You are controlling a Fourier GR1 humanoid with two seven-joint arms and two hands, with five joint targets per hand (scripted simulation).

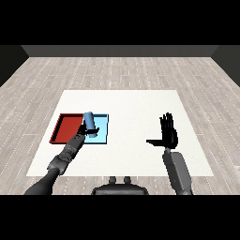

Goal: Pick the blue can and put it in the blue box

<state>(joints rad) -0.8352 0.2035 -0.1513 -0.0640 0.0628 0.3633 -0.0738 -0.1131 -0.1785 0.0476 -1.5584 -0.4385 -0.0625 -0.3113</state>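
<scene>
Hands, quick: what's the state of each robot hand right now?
Left robot hand: shut on the blue can, holding it over the blue tray.
Right robot hand: open, fingers straight, holding nothing.

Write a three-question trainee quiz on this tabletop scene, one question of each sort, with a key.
1. True or false: the robot's right hand is curled round the light blue cylindrical can.
2. Multiple choice: the can is seen over which thing? A) the flat red tray B) the shallow light blue tray C) the bare white table
3. Fill in: the red tray lies on the ___ side of the light blue tray, as the robot sees it.

Key
1. False: the left hand holds the can; the right hand is open, fingers straight, apart from both trays.
2. B, tilted over the tray's left part.
3. Left; the two trays lie side by side.
</scene>
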